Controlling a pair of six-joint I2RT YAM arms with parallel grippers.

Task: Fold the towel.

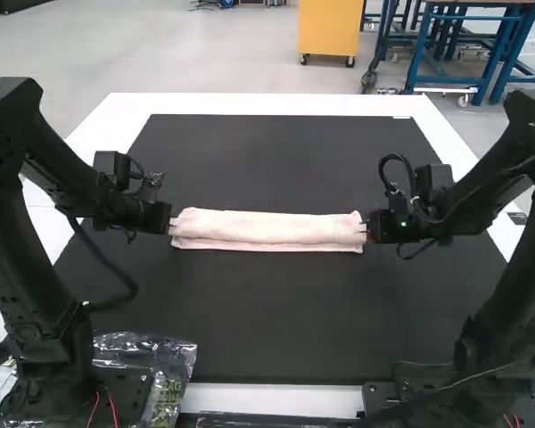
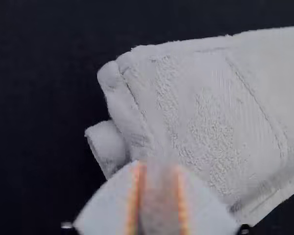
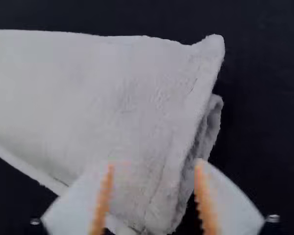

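The pale pink towel (image 1: 267, 228) lies folded into a long narrow strip across the middle of the black mat. At its left end is my left gripper (image 1: 171, 226); at its right end is my right gripper (image 1: 366, 231). In the left wrist view, my left gripper (image 2: 159, 196) has its fingers close together with a bit of towel (image 2: 206, 117) between the orange pads. In the right wrist view, my right gripper (image 3: 154, 196) stands open, its fingers on either side of the towel's (image 3: 117, 107) layered end.
A black mat (image 1: 267, 312) covers most of the white table (image 1: 276, 104). A clear plastic bag (image 1: 165, 361) lies beside the left arm's base at the near edge.
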